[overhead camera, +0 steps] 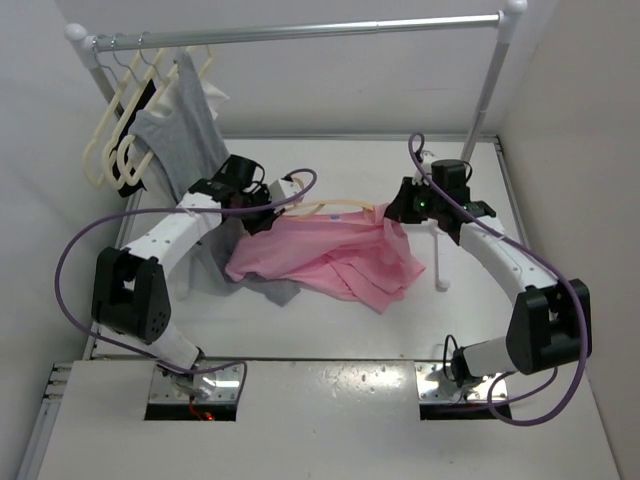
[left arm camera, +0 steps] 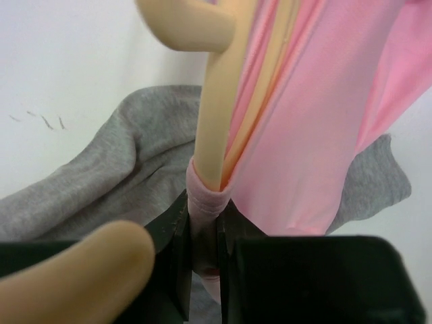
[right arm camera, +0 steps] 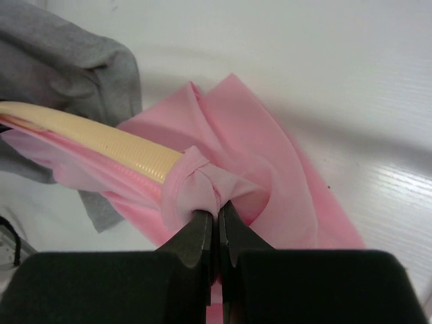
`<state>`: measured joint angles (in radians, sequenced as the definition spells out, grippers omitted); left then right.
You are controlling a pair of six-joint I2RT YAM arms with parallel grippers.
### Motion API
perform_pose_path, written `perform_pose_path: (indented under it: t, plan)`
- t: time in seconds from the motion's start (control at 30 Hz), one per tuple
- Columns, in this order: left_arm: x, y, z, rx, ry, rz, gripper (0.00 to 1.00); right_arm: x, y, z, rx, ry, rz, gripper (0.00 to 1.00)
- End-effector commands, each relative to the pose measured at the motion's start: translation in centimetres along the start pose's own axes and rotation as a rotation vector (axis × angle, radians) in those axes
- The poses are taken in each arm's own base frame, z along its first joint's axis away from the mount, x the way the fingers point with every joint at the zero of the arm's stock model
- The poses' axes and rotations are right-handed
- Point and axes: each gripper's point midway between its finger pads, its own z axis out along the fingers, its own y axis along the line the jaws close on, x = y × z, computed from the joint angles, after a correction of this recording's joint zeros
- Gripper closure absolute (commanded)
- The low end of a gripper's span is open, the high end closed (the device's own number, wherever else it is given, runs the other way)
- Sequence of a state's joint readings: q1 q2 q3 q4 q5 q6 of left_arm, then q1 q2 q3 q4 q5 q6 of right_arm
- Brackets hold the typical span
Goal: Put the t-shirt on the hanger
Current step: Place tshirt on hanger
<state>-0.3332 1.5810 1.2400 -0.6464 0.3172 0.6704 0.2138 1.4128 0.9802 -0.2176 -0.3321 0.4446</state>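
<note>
The t-shirt is matt cloth — hanger, smooth plastic

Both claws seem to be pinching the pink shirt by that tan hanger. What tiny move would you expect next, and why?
Probably the right gripper should ease its pinch of t-shirt outward past the end of the hanger. There the fabric is bunched at the tip and the ribbed arm lies bare, while the left gripper holds the other side.

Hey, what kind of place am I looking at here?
Probably a robot test cell for laundry handling, not a home: two robot arms bolted to a white table, a clothes rail carrying cream hangers and a grey garment, plain white walls around.
</note>
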Motion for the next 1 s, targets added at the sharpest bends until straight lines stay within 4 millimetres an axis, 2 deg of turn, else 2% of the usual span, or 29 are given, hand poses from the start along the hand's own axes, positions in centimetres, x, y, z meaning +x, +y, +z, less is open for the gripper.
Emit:
perform_pose_path:
  t: [0.0, 0.03, 0.07, 0.13, 0.23, 0.27, 0.33, 0.43, 0.5, 0.57, 0.63, 0.67, 0.77, 0.83, 0.97]
  plan:
    - [-0.6, -0.7, -0.1, 0.075, -0.031, -0.109, 1.0, -6.3, 7.8, -2.7, -0.309, -0.172, -0.111, 1.0]
    - [-1.8, -0.8, -0.8, 0.095, -0.086, -0.106, 1.0, -6.1, 7.7, -2.7, -0.306, -0.163, -0.106, 1.0]
    - [-2.1, -0.9, -1.1, 0.097, -0.101, -0.102, 1.0, -6.1, 7.7, -2.7, -0.306, -0.163, -0.106, 1.0]
    - [-1.6, -1.8, -1.6, 0.109, -0.11, -0.057, 1.0, -5.3, 7.3, -2.4, -0.3, -0.145, -0.096, 1.0]
    - [-1.0, -3.2, -1.8, 0.094, -0.079, 0.092, 1.0, -5.2, 7.8, -1.9, -0.336, -0.136, -0.082, 1.0]
    - [-0.1, -5.0, -1.1, 0.124, -0.048, 0.147, 1.0, -5.4, 8.3, -2.1, -0.369, -0.142, -0.096, 1.0]
    - [0.4, -5.9, -1.0, 0.135, -0.038, 0.222, 1.0, -5.6, 8.8, -2.1, -0.396, -0.136, -0.091, 1.0]
    - [0.0, -6.1, -0.9, 0.139, -0.04, 0.2, 1.0, -5.7, 9.6, -2.1, -0.451, -0.128, -0.096, 1.0]
    - [-1.7, -5.5, -1.2, 0.134, -0.08, 0.186, 1.0, -4.3, 8.9, -1.6, -0.43, -0.059, -0.117, 1.0]
    - [-3.0, -5.3, -1.4, 0.144, -0.113, 0.168, 1.0, -3.3, 7.8, -1.1, -0.36, -0.025, -0.15, 0.77]
    - [-4.0, -4.8, -1.6, 0.137, -0.135, 0.165, 1.0, -1.8, 6.3, -1.0, -0.318, 0.029, -0.158, 0.47]
    - [-3.9, -4.8, -1.3, 0.144, -0.128, 0.161, 1.0, -1.5, 5.1, -0.8, -0.266, 0.037, -0.193, 0.31]
    - [-4.2, -5.0, -1.4, 0.148, -0.131, 0.19, 1.0, 0.3, 3.0, -1.2, -0.163, 0.121, -0.229, 0.23]
    - [-3.5, -5.4, -1.0, 0.161, -0.117, 0.193, 1.0, 0.4, 2.9, -1.4, -0.163, 0.131, -0.254, 0.22]
    - [-3.3, -6.3, -0.9, 0.199, -0.12, 0.23, 1.0, -0.9, 3.7, -2.1, -0.175, 0.086, -0.366, 0.19]
